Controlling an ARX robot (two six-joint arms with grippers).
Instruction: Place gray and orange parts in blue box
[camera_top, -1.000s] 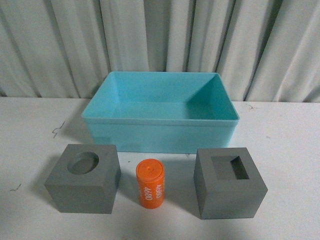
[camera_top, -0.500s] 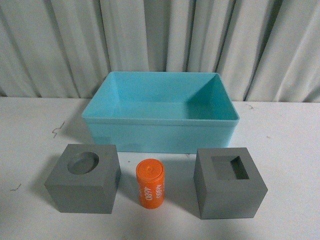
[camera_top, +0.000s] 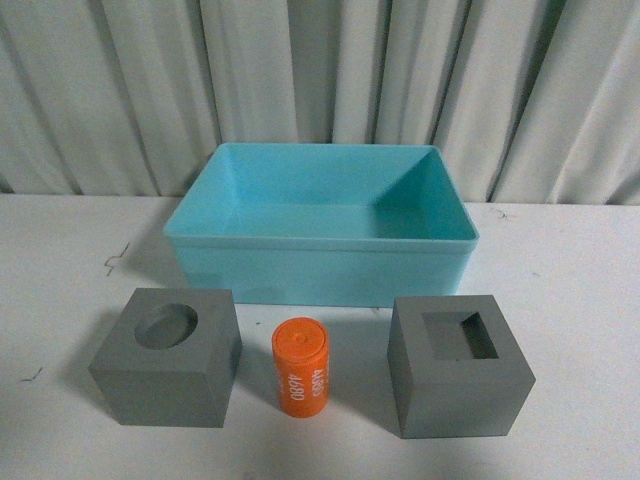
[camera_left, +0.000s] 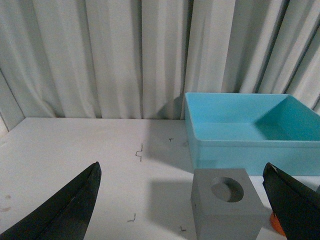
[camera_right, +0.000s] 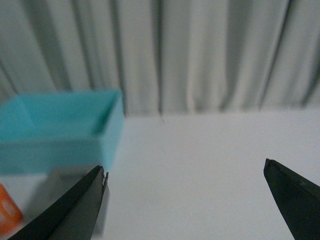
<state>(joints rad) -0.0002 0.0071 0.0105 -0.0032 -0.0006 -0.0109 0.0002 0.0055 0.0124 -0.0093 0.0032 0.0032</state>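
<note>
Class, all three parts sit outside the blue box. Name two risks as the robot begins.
The cylinder stands upright between the left cube and the right cube; reaching for either might topple it, and it may roll. The box wall rises just behind the parts, so a low carry might strike it.

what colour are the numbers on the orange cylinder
White; the orange cylinder shows best in the front view.

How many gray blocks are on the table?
2. The round-recess block sits left of the orange cylinder, the square-recess block right of it, both in front of the blue box. None seems hidden.
</note>
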